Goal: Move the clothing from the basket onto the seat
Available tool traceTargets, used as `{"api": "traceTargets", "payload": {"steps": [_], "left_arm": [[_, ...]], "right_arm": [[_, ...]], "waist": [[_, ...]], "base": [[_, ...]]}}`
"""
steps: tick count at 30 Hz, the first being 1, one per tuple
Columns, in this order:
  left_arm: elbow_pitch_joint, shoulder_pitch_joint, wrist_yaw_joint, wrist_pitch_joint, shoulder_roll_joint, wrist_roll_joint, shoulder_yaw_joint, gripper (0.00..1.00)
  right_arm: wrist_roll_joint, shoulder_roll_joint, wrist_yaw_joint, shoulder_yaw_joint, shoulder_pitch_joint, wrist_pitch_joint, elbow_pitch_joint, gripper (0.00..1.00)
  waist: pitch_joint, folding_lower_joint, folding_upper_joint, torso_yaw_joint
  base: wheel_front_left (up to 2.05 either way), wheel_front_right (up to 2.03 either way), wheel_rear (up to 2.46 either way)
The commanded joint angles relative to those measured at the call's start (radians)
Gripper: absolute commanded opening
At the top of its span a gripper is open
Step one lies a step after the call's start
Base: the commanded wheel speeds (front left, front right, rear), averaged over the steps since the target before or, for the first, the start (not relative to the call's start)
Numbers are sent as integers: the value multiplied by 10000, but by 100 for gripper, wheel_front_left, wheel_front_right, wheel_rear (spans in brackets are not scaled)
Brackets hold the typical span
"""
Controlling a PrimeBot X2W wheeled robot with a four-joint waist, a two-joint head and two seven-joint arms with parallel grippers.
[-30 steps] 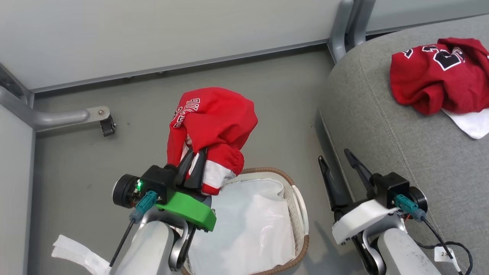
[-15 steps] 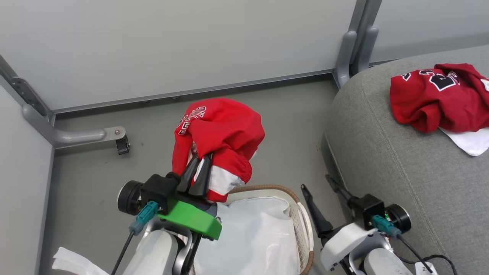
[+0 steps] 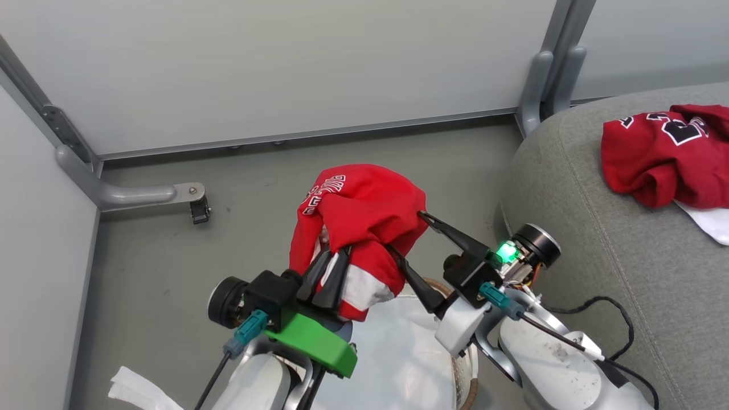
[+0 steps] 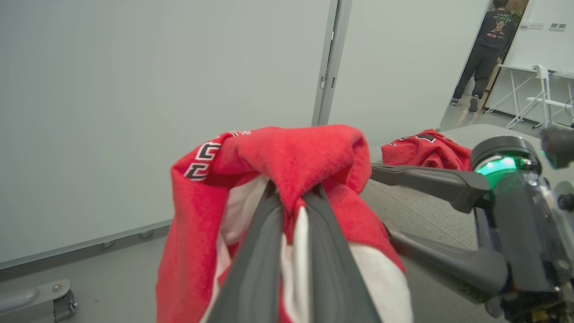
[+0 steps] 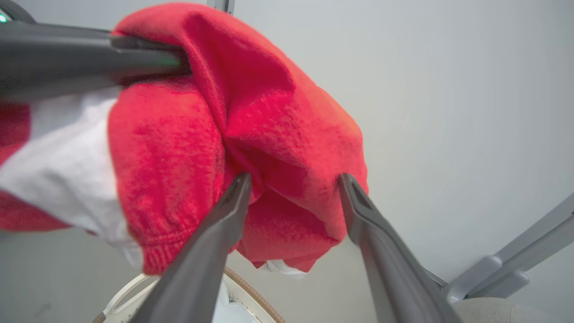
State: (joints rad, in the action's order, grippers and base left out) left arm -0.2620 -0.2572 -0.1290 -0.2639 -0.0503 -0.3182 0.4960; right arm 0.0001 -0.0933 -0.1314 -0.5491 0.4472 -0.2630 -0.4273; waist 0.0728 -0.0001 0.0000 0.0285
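A red garment [image 3: 364, 210] with white trim hangs above the basket [image 3: 466, 373], and my left gripper [image 3: 333, 263] is shut on it from below. The left wrist view shows that gripper [image 4: 293, 197] pinching the cloth [image 4: 287, 152]. My right gripper [image 3: 405, 233] is open, its two fingers set either side of the garment's right-hand fold. From the right wrist, those fingertips [image 5: 294, 179] press into the red cloth [image 5: 269, 112]. The basket holds a white liner [image 3: 398, 353]. A second red garment [image 3: 666, 159] lies on the grey seat [image 3: 598, 256].
Grey partition walls close off the back and left. A metal foot with a caster [image 3: 196, 208] sticks out at the left. White cloth [image 3: 136, 390] lies on the floor at the lower left. A person [image 4: 484, 45] walks in the far doorway.
My right gripper has swung up and left from beside the seat to the held garment, its open fingers now against the cloth. The head camera has shifted. The left grip is unchanged.
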Motion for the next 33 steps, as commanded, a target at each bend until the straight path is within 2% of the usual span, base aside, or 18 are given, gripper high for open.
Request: {"api": "traceTargets", "payload": {"steps": [1, 10, 15, 16, 17, 18, 19, 28, 29, 30, 31, 33], "left_arm": [[-40, 35, -31, -5, -8, -63, 103, 0], [-105, -194, -31, -5, -6, -335, 961, 0], [-112, -298, -32, -5, -5, -532, 1388, 0], [-113, -320, -32, -5, -4, -604, 1449, 0], [-102, -340, -32, -5, -4, -634, 1486, 0], [-87, -365, -32, -5, -5, -673, 1539, 0], [-71, -386, -32, -5, -10, -718, 1595, 0], [-15, -336, -32, -4, -149, -854, 1641, 0], [-19, -300, -32, -4, -148, -834, 1602, 29], [-58, -254, -32, -5, -146, -832, 1584, 46], [-93, -227, -32, -5, -142, -806, 1544, 100], [-115, -209, -32, -4, -135, -743, 1464, 100]], "right_arm": [[-166, -78, 14, -218, 239, -20, -109, 100], [-541, -72, 14, -1425, 1094, -20, -923, 100], [-247, 4, 14, -1733, 1176, -18, -951, 100], [-144, 0, 14, -1813, 1144, -20, -956, 83], [-22, 0, 14, -1829, 1094, -18, -978, 83], [71, -4, 14, -1852, 1064, -18, -963, 26], [161, -13, 14, -1905, 1059, -20, -925, 0], [1212, -110, 14, -1716, 694, -20, -808, 0], [1321, -103, 14, -1648, 608, -18, -829, 0], [1409, -88, 14, -1593, 546, -18, -819, 0], [1505, -74, 14, -1521, 486, -20, -775, 0], [1740, -52, 14, -1278, 267, -18, -757, 0]], "waist": [[-26, 1, 0, 73], [-62, 1, 0, 284], [-61, 1, 0, 396], [-65, 1, 0, 419], [-66, 1, 0, 436], [-61, 1, 0, 456], [-52, 1, 0, 472], [-81, 1, 0, 524], [-91, 1, 0, 511], [-95, 1, 0, 494], [-94, 1, 0, 471], [-99, 1, 0, 404]], "base": [[0, 0, 0], [0, 0, 0], [0, 0, 0], [0, 0, 0], [0, 0, 0], [0, 0, 0], [0, 0, 0], [0, 0, 0], [0, 0, 0], [0, 0, 0], [0, 0, 0], [0, 0, 0]]}}
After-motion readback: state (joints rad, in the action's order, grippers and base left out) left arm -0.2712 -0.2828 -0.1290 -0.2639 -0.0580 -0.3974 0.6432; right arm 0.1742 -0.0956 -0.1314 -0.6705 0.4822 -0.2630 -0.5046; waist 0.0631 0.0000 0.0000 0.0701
